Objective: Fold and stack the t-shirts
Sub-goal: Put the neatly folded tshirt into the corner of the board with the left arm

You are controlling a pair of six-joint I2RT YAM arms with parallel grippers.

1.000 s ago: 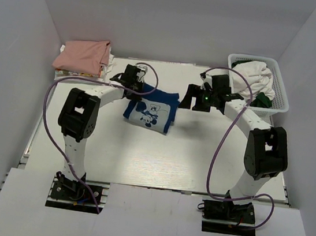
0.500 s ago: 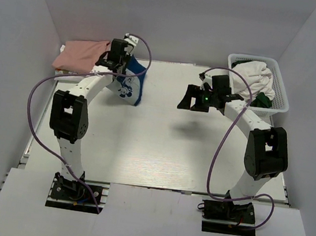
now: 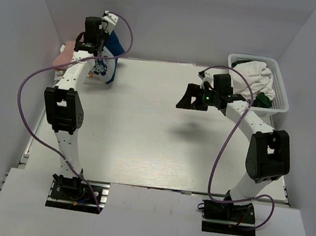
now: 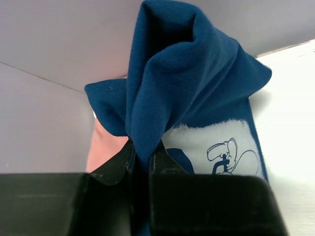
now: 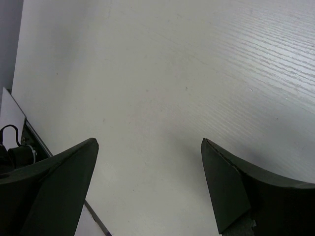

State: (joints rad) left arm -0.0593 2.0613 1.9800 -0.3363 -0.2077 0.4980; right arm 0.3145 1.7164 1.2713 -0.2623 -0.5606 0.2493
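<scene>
The dark blue t-shirt (image 3: pixel 114 46) hangs in the air at the back left corner, its white print (image 4: pixel 216 147) facing forward. My left gripper (image 4: pixel 142 151) is shut on a bunched fold of it, held high above the salmon-pink t-shirt (image 3: pixel 65 55). That pink shirt lies folded by the left wall and is mostly hidden behind the arm; a strip of it (image 4: pixel 102 147) shows under the blue cloth. My right gripper (image 3: pixel 188 99) hovers open over the bare middle of the table (image 5: pixel 157 73), with nothing between its fingers.
A white lattice basket (image 3: pixel 278 93) stands at the back right with white cloth (image 3: pixel 256 73) and something dark green in it. White walls close in the table on the left, back and right. The table's near edge shows in the right wrist view.
My left arm has lifted the blue t-shirt off the middle of the table and swung it up and left to the back corner above the pink shirt. The right gripper has barely moved.
</scene>
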